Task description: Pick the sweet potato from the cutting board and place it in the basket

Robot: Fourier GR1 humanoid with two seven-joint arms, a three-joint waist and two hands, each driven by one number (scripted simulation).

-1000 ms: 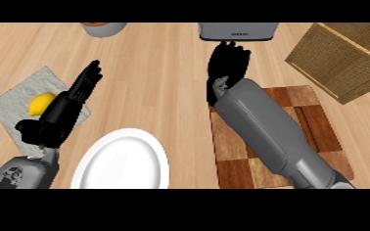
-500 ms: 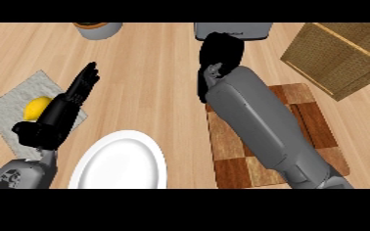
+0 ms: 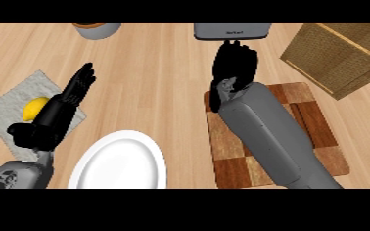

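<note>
Right hand (image 3: 234, 63) of mine hangs past the cutting board (image 3: 318, 127), fingers curled (whether round anything, I cannot tell). Basket (image 3: 329, 54) sits to its right. Left hand (image 3: 69, 98) rests open.

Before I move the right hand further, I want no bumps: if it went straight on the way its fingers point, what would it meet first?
Probably the grey appliance at the counter's far edge; the right hand points up toward it, though its height is unclear.
</note>
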